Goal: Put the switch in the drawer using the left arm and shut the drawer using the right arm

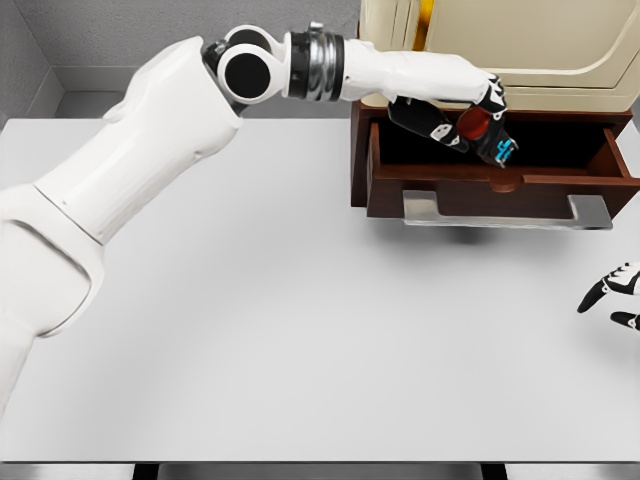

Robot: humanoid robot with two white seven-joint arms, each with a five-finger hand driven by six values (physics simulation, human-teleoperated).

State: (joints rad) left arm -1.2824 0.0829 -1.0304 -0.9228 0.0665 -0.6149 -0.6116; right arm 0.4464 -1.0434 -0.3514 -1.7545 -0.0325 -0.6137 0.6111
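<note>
L hand [478,122] was curled round the switch [492,137], over the open drawer [497,182] at table's [250,330] far R corner; best lower before releasing; R hand [612,292] idle, fingers relaxed

The drawer [497,165] stands pulled out at the far right of the counter [300,330], projecting forward from the cabinet [500,50] behind and above it. The left robot hand [478,125] sits over the drawer's open cavity, holding the switch [490,135] above its interior, left of the drawer's centre. The right robot hand [615,295] lies well in front of the drawer, off its right end, at the counter's right edge.
</note>
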